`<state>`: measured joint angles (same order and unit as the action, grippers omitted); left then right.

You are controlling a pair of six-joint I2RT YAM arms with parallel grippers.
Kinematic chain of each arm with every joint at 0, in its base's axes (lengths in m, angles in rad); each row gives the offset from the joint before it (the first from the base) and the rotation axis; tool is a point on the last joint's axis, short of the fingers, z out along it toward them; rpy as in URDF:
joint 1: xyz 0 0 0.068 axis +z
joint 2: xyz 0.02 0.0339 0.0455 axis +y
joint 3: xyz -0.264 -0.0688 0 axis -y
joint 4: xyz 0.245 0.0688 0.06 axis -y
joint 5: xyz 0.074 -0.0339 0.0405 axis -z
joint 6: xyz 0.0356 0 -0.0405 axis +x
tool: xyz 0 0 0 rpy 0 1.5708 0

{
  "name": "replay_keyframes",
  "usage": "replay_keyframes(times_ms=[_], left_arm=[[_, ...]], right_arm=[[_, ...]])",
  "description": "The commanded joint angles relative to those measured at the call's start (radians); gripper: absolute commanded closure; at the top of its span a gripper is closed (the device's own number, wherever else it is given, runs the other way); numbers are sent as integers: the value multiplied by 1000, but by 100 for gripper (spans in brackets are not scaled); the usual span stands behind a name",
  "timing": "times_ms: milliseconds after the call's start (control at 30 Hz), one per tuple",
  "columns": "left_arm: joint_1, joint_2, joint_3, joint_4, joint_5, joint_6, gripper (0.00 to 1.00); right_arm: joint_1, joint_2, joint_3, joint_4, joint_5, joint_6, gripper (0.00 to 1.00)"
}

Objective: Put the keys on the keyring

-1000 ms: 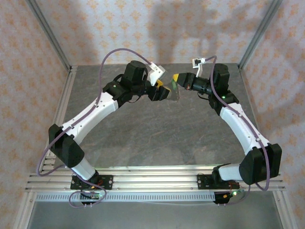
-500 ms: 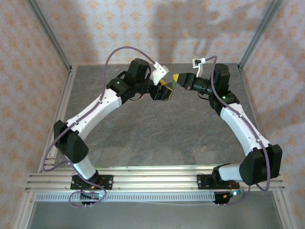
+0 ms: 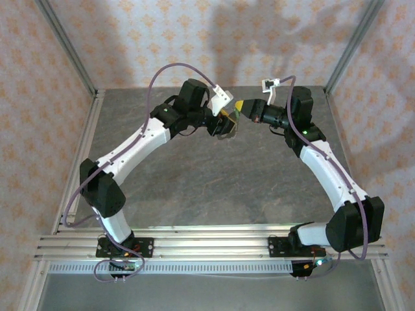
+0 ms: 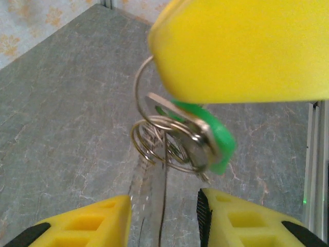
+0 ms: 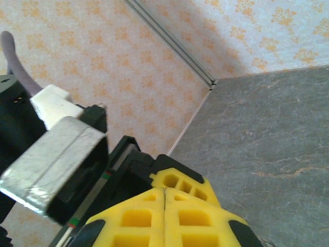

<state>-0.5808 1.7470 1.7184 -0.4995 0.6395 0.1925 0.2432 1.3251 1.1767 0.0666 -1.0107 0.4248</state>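
**A:** What's changed since a second ago?

**B:** My left arm has swung in closer. The left pincer [image 4: 163, 216] is apart, just beside the right pincer [image 5: 164, 199], which is clamped on the green key [image 4: 220, 143]. The wire keyring [image 4: 154, 149] hangs with it above the surface [image 4: 61, 113]. There's a blurry strip between my left fingers that I can't make out.

**Small key with a bright green head** [image 4: 222, 146]: head of smooth plastic, the flat part joined to it of bright silvery metal. **Coiled ring of thin silvery wire** [image 4: 149, 154]: polished metal, glinting. **Left gripper** [image 4: 163, 203]: fingers [image 4: 241, 224] of matt yellow moulded plastic, inner edge ribbed black. **Grey tabletop** [image 4: 61, 113]: matt, veined like stone.
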Motion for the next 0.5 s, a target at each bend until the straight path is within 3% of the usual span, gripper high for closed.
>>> replay_keyframes(times_ms=[0,233,367,467], left_arm=[[-4,15,41,-10,-6,12,61],[-4,7,27,13,-33,8,86],[-4,-33,-19,59,-102,7,99],[-4,-76,-66,116,-199,-5,100]], right_arm=[[-3,-38,35,27,-23,-12,100],[-3,-40,25,25,-20,-17,100],[-3,-56,12,19,-14,-23,100],[-3,-81,-11,23,-6,-16,100]])
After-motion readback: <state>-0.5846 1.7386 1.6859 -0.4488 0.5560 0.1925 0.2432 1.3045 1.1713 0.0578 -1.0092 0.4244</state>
